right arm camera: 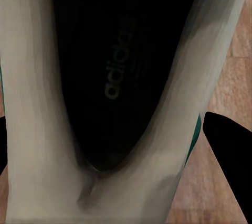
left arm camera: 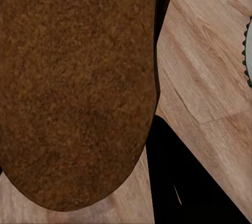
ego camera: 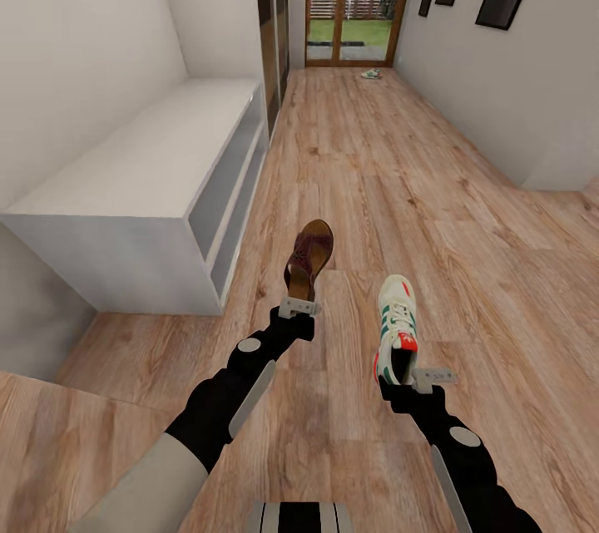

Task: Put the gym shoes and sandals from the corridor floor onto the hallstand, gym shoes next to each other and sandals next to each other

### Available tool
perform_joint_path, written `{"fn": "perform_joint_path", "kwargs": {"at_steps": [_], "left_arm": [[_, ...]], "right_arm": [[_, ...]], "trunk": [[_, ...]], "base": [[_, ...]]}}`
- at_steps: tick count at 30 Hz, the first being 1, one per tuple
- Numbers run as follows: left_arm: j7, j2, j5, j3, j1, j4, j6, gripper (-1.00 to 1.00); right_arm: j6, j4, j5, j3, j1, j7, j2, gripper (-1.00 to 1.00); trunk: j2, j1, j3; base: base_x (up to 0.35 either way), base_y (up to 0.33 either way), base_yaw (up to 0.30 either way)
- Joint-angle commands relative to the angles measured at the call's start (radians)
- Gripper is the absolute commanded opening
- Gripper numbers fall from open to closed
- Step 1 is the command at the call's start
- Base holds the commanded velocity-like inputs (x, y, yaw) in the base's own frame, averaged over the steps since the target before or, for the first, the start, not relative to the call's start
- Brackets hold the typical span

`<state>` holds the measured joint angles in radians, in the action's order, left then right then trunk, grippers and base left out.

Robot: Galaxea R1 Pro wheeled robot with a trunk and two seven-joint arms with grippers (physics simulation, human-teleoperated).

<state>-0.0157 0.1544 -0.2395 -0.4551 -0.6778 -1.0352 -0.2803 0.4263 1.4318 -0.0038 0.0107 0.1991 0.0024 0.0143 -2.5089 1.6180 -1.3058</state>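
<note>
The left end effector is clamped on a stiff sandal's heel; the right end effector grips a light, soft-sided sneaker by its heel collar.

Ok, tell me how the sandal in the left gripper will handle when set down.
The sandal, held at its heel by the left gripper, juts out without sagging, so it is probably fairly stiff. Slim and flat-soled, it should rest stably, hardly apt to roll.

The small white and green shoe far down the corridor by the glazed door is too tiny to identify with certainty. In the left wrist view the brown leather sandal's tan sole runs off the frame, between the fingers; the white sneaker's dark insole does likewise in the right wrist view
</note>
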Motion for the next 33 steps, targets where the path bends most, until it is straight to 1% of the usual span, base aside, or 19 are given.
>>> {"fn": "perform_joint_path", "kwargs": {"at_steps": [1, 2, 3, 9, 15, 18, 19, 28, 33], "left_arm": [[0.0, 0.0, -0.006, -0.001, 0.0, -0.001, -0.005, -1.0], [-0.001, 0.0, -0.006, -0.001, 0.0, -0.001, -0.005, -1.0], [-0.001, -0.003, -0.014, 0.0, 0.005, 0.001, -0.011, -1.0], [-0.001, -0.003, -0.016, -0.001, 0.01, 0.002, -0.011, -1.0], [-0.001, -0.004, -0.066, -0.001, 0.042, 0.002, -0.01, -1.0], [-0.001, -0.004, -0.091, 0.0, 0.045, 0.003, -0.01, -1.0], [-0.001, -0.004, -0.094, 0.0, 0.045, 0.003, -0.01, -1.0], [-0.001, -0.004, -0.096, -0.001, 0.046, 0.003, -0.01, -1.0], [-0.001, -0.004, -0.096, -0.001, 0.046, 0.003, -0.01, -1.0]], "right_arm": [[0.006, 0.002, 0.0, 0.001, 0.0, -0.001, 0.001, -1.0], [0.006, 0.001, -0.001, 0.001, 0.0, -0.001, 0.001, -1.0], [0.006, 0.001, 0.004, 0.002, 0.001, -0.001, 0.0, -1.0], [0.006, 0.0, 0.002, 0.002, 0.0, -0.001, 0.001, -1.0], [0.006, 0.002, 0.006, 0.002, 0.0, -0.001, 0.001, -1.0], [0.006, 0.002, 0.007, 0.0, 0.0, -0.001, 0.001, -1.0], [0.006, 0.002, 0.007, 0.0, 0.0, -0.001, 0.001, -1.0], [0.006, 0.004, 0.008, 0.001, 0.0, -0.004, 0.001, -1.0], [0.006, 0.005, 0.008, 0.001, 0.0, -0.004, 0.001, -1.0]], "trunk": [[0.0, 0.0, -0.001], [0.0, 0.0, -0.001], [0.0, 0.0, -0.001], [0.0, 0.0, -0.001], [0.0, 0.0, -0.001], [0.0, 0.0, -0.001], [0.0, 0.0, -0.001], [0.0, 0.0, -0.001], [0.0, 0.0, -0.001]], "base": [[0.0, 0.0, 0.0], [0.0, 0.0, 0.0], [0.0, 0.0, 0.0], [0.0, 0.0, 0.0], [0.0, 0.0, 0.0], [0.0, 0.0, 0.0], [0.0, 0.0, 0.0], [-0.003, -0.007, 0.0], [-0.117, -0.185, 0.0]]}}
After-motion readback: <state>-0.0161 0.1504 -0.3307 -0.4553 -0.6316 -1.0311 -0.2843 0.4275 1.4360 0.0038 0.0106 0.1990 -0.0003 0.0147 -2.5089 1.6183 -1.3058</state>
